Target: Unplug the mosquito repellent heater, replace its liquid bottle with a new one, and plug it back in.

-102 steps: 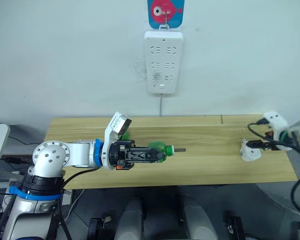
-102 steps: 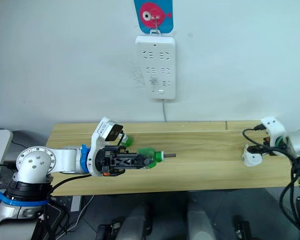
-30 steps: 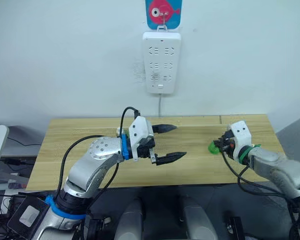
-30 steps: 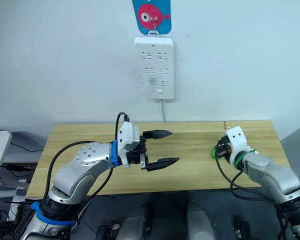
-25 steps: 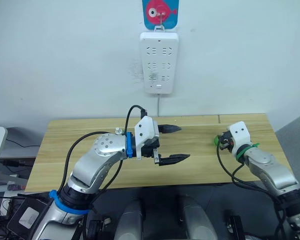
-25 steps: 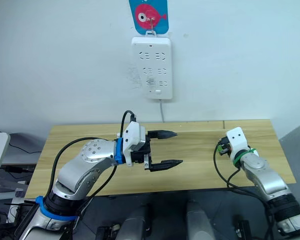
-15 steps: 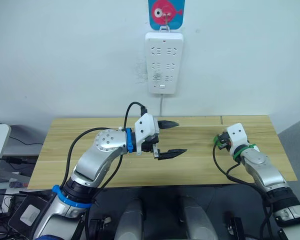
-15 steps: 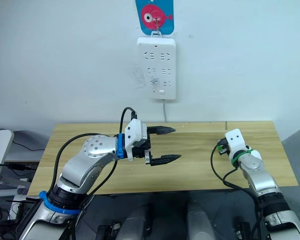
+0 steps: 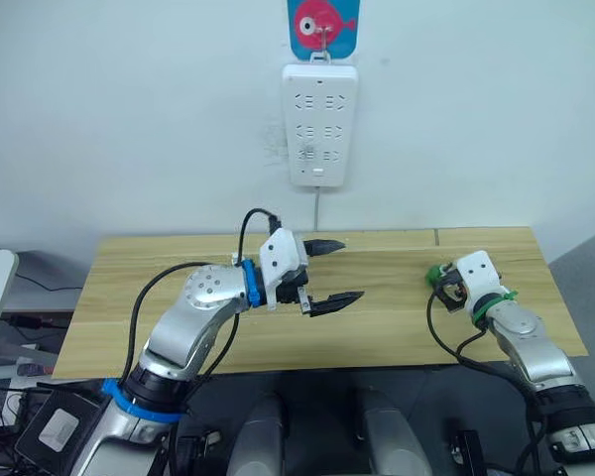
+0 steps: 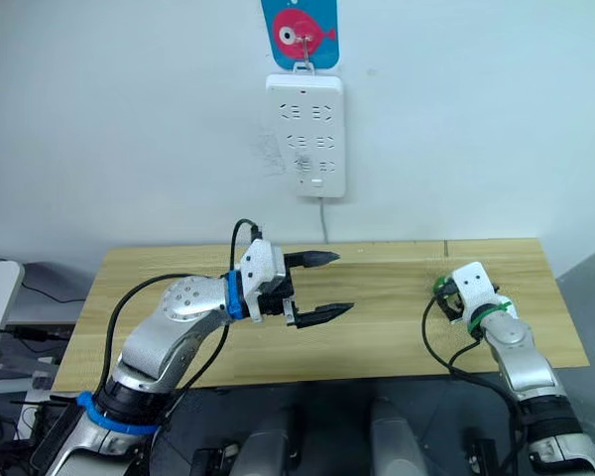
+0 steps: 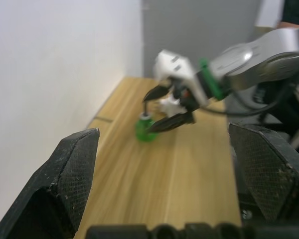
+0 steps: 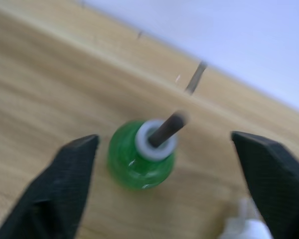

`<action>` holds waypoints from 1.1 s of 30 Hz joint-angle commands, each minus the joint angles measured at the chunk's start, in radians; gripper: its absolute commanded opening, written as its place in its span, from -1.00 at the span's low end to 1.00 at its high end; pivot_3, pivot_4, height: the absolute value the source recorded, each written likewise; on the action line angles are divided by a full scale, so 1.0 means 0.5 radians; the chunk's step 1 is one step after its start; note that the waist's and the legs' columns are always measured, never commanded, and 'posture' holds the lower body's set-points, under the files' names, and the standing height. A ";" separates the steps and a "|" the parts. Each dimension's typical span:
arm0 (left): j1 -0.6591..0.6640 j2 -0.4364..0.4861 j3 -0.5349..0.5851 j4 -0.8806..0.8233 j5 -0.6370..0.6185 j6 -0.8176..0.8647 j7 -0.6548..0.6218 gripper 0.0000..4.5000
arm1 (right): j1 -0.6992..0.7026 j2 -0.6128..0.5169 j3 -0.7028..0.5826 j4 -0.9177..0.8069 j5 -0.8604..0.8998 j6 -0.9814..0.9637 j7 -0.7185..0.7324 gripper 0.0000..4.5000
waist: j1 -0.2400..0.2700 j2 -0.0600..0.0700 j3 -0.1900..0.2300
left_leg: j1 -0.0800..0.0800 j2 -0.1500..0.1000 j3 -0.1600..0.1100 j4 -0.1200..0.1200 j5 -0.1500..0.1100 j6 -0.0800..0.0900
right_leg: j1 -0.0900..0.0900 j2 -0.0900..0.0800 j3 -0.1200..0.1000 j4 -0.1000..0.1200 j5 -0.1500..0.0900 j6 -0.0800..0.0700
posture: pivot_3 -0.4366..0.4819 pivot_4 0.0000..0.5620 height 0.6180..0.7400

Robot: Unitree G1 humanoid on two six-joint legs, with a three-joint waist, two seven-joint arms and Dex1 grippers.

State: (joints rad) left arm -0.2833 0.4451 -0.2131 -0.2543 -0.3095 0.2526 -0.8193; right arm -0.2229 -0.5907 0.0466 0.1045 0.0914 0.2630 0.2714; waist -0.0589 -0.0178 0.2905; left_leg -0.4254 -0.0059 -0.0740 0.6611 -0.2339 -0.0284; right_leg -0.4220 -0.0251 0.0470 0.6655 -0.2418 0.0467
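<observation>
Found the green liquid bottle (image 12: 141, 160) no longer clamped in the left gripper (image 9: 350, 270) over the table's middle, as in the earliest frames, but standing upright at about 3 o'clock on the wooden table (image 9: 159, 268), dark wick pointing up. Saw only a white scrap of what looked like the mosquito repellent heater (image 12: 242, 228) just beside the bottle, cut off at the edge of the right wrist view; could not make out its shape or plug.

Noted the right gripper (image 9: 438, 279) low over the bottle, its black fingers (image 12: 64, 177) spread wide to either side and gripping nothing, with clear wood between each finger and the green glass.

Noted the left gripper raised over the table centre, at roughly 9 o'clock from the bottle and well apart from it, pointing toward 3 o'clock. Saw its fingers (image 11: 65, 174) parted wide as well, and empty.

Saw the white power strip (image 9: 321, 124) hanging on the wall at 12 o'clock, under a blue card with a pink fish (image 9: 322, 25), its cable (image 9: 316, 210) dropping straight down behind the table's far edge.
</observation>
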 commanded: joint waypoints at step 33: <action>-0.089 -0.653 0.680 1.852 0.479 -1.250 1.444 1.00 | -1.138 0.213 0.461 -1.253 0.776 1.461 0.890 0.99 | 0.039 -0.010 0.095 | -0.004 -0.004 -0.012 0.001 -0.001 0.001 | 0.000 -0.006 -0.012 -0.002 0.000 0.000 | -0.24 0.44 1.00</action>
State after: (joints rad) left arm -0.3199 0.1127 0.1133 0.6438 -0.0716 -0.3382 -0.0996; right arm -0.7710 -0.4869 0.2825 -0.4827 0.4655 0.9906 0.7208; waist -0.0394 -0.0228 0.3382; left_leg -0.4276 -0.0079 -0.0802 0.6616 -0.2342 -0.0281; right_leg -0.4221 -0.0284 0.0410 0.6644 -0.2419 0.0468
